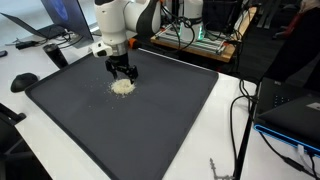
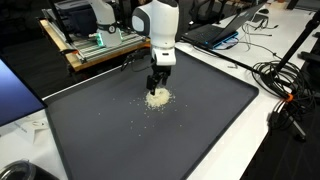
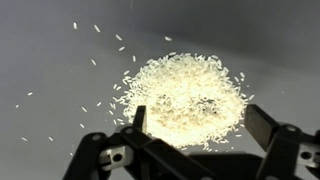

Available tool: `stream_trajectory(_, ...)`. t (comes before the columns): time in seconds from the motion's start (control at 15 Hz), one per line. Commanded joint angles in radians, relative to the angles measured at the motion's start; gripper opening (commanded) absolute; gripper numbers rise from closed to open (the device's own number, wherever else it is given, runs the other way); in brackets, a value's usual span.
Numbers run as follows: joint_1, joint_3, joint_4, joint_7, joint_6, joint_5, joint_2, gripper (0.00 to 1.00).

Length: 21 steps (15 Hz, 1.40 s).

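wrist: tool (image 3: 197, 120) cut off btm edge | rice pile (image 3: 185, 90) lower rim mostly visible between fingers

I see a white flat-topped bench (image 2: 290, 150) with a large dark grey rubbery mat (image 2: 130, 140) covering most of it. Behind the mat is a light wooden open-frame rack (image 2: 95, 45) with a green-lit white robot arm on it. An open black laptop (image 2: 215, 32) sits at the far edge, and a blue-lit monitor screen (image 1: 55, 15) shows in an exterior view. A tangle of black cables (image 2: 285, 80) lies on the bench's white margin. Beyond that it's dark lab clutter, and I can't make out walls or floor. Lighting is even and soft.
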Motion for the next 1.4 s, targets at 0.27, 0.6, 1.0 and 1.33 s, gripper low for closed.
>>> stream_trajectory(0.27,0.189,-0.111,0.068,0.344,-0.131,-0.201,-0.009,1.0)
stream_trajectory(0.6,0.259,-0.118,0.152,0.52,-0.283,-0.279,0.041,1.0)
stream_trajectory(1.0,0.318,-0.159,0.234,0.728,-0.356,-0.409,0.124,1.0)
stream_trajectory(1.33,0.315,-0.139,0.269,0.765,-0.383,-0.428,0.162,1.0)
